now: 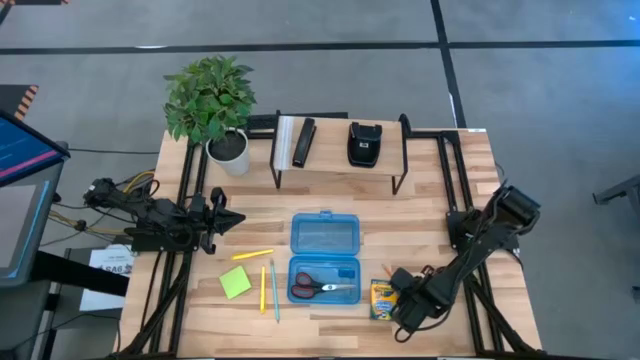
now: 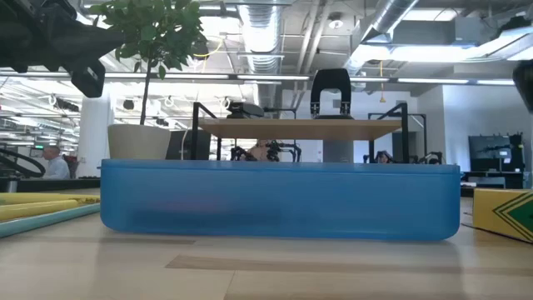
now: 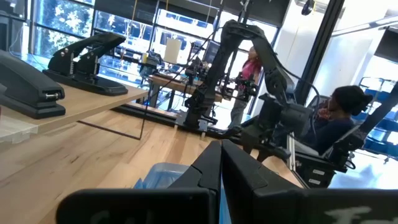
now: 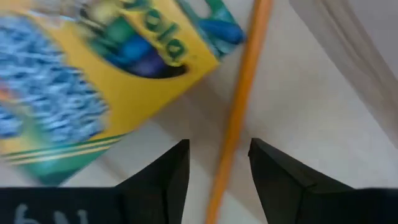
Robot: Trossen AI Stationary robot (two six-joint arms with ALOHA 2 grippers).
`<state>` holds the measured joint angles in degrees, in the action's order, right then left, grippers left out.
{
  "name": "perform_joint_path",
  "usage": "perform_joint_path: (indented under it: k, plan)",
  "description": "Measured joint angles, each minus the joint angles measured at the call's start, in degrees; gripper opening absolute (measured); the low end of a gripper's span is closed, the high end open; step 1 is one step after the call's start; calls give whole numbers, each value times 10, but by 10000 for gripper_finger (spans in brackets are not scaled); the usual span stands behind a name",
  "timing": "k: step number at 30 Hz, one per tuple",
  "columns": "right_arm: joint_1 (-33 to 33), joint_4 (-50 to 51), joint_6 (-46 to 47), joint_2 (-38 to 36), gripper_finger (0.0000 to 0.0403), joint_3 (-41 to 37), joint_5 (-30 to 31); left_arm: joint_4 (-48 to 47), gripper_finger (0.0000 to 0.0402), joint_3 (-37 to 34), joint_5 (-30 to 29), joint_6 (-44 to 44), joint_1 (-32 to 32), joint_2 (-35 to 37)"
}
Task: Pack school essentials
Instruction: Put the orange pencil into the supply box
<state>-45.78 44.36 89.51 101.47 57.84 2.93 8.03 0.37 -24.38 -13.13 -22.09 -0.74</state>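
Note:
A translucent blue hinged case (image 1: 325,237) lies open mid-table. Its near half holds the red-handled scissors (image 1: 320,289) and a small blue eraser (image 1: 346,270). The lime-green sticky-note pad (image 1: 236,281) and two yellow pencils and a blue-green one (image 1: 268,291) lie on the table left of the case. The crayon box (image 1: 381,298) lies right of it. My right gripper (image 4: 217,146) is open just above the table, beside the crayon box (image 4: 93,74). Its fingers stand on either side of an orange pencil (image 4: 239,106). My left gripper (image 1: 238,218) is shut and hovers left of the case.
A raised wooden shelf (image 1: 335,160) at the far side carries two black stapler-like objects (image 1: 303,143) (image 1: 364,143). A potted plant (image 1: 215,105) stands at the far left. Bare wood lies along the near edge. In the left wrist view a seated person (image 3: 339,118) shows beyond the table.

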Motion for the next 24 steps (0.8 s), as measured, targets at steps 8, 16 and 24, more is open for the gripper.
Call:
perform_joint_path:
  k: [8,16,24]
  plan:
    - [6,-5,-24,16,126,3,-13,0,0,0,0,0,0,0]
    - [17,4,-26,16,13,2,-14,0,0,0,0,0,0,0]
    - [33,66,-7,-15,8,-4,-7,0,0,0,0,0,0,0]
